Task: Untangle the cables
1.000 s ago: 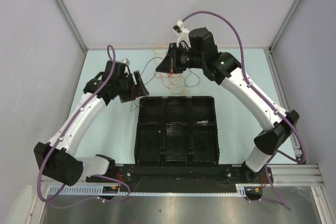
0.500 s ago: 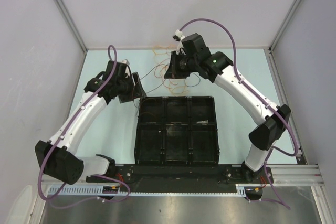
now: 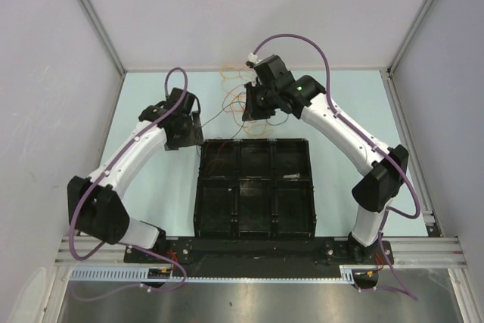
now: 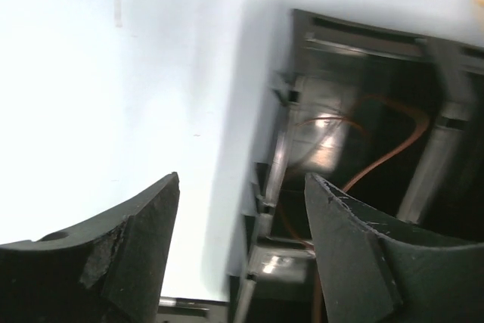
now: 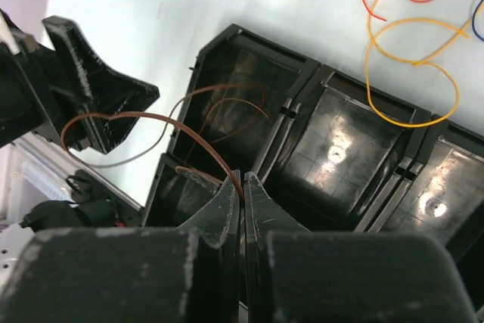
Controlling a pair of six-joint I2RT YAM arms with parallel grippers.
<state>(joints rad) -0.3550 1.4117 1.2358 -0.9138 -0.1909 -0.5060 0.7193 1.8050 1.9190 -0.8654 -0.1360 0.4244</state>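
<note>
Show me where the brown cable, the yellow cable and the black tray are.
brown cable (image 5: 140, 114): right wrist view, top of its arc.
yellow cable (image 5: 366, 66): right wrist view, left side of its loop.
black tray (image 3: 200, 194): top external view, its left wall.

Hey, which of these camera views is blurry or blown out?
Left wrist: table blown out to white, tray smeared, glare patch inside it. Right wrist: sharp, cable crisp, small glints on tray floors. Top: evenly lit, sharp.

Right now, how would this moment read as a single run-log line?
right pincer: shut on reddish-brown cable, beyond tray's far edge | left pincer: open, empty, beside tray's far-left corner | other cables: loose on table
</note>
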